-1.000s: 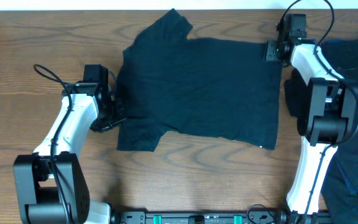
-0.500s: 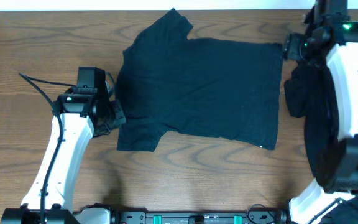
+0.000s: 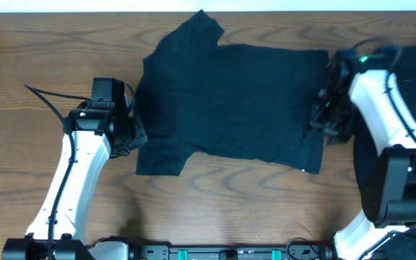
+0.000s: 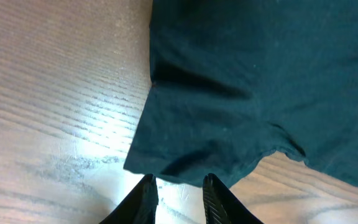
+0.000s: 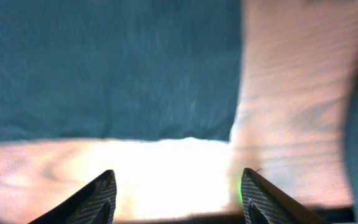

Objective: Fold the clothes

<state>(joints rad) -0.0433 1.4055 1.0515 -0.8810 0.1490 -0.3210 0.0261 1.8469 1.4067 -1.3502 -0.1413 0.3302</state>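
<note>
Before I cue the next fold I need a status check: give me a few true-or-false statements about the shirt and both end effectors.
1. The T-shirt lies spread flat on the table. True.
2. The left end effector is clamped on the sleeve. False: it stands open at the sleeve's edge, gripping nothing.
3. The right end effector is open and empty. True.
4. The T-shirt is already folded in half. False: it is unfolded, both sleeves out.
</note>
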